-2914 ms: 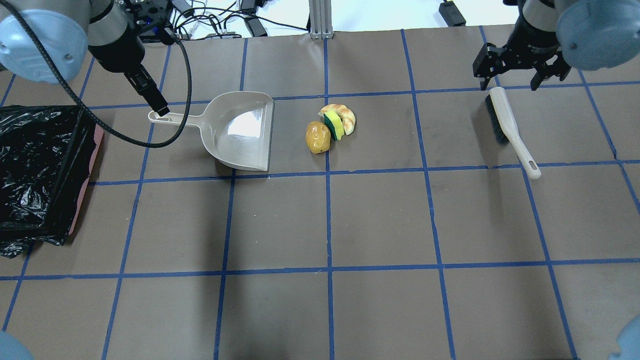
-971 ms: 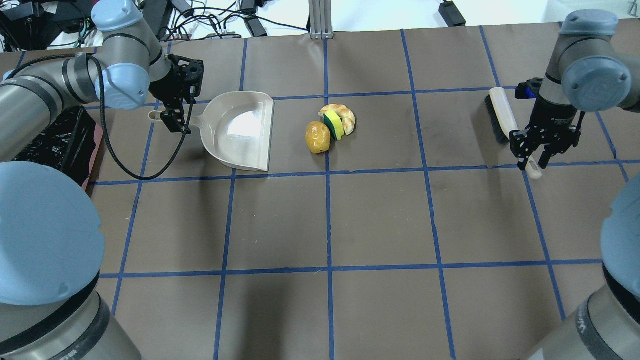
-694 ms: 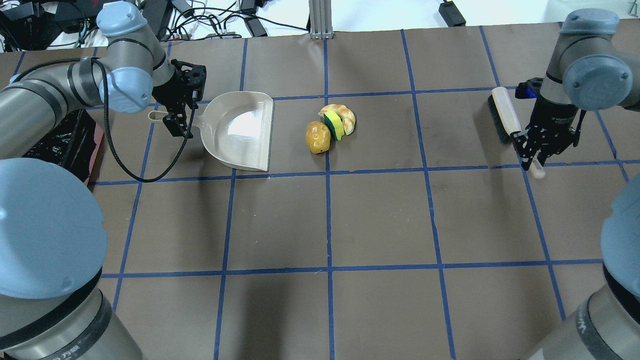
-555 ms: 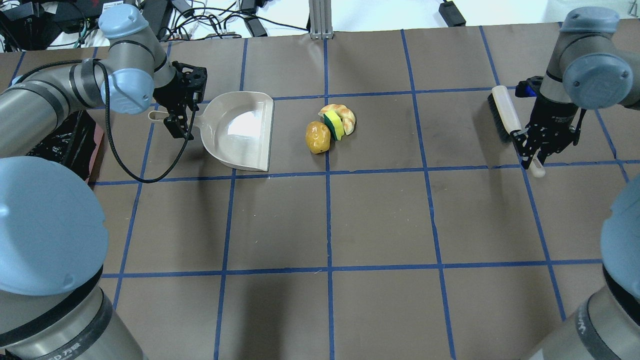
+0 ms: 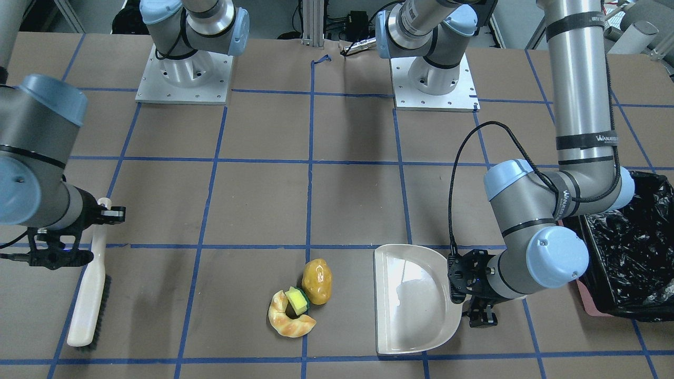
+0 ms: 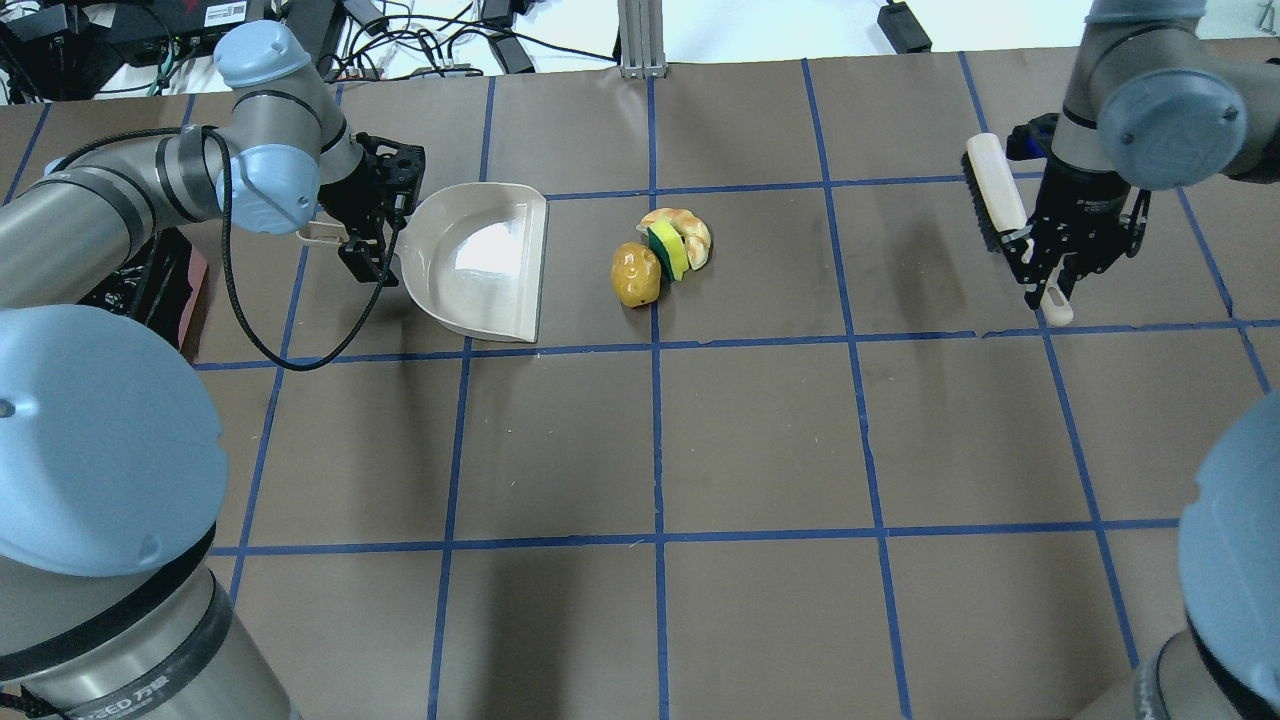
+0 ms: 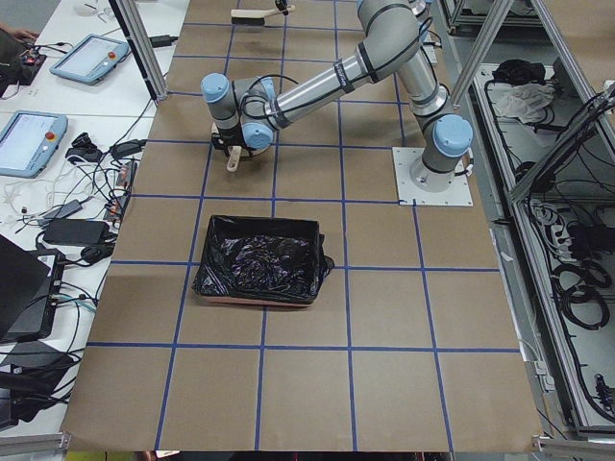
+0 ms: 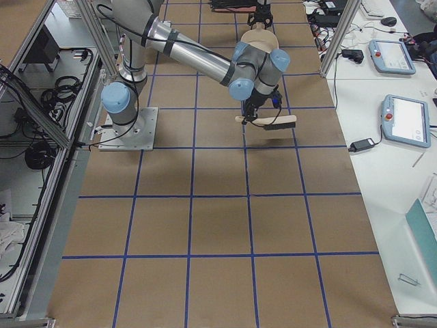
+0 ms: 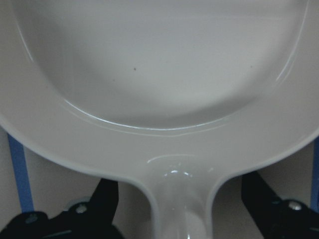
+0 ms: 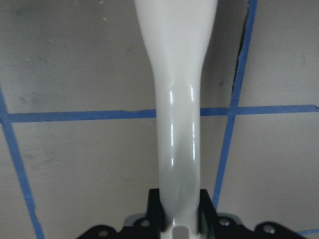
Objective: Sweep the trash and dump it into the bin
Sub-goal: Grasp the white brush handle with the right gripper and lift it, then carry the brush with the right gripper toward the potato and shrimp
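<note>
At the right gripper [image 6: 1048, 282], you have the jaws clamped on the brush [image 6: 985, 185] handle. The left gripper [image 6: 362, 245] straddles the dustpan [image 6: 480, 260] handle, unclosed. Judged step: tool pickup. Next you need to close left, then sweep. The trash [image 6: 636, 275] is clustered just off the pan's open mouth, and the bin [image 5: 588, 301] lies past its handle. The brush's long axis runs fore-aft from the robot, bristles facing the trash.

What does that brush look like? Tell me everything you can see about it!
The brush is long and slim, with a shiny cream back and handle that look like plastic and dark bristles along one side of its head. The right gripper is shut on the handle near its end. In the right side view it seems to hang level just above the table, with its shadow underneath.
</note>
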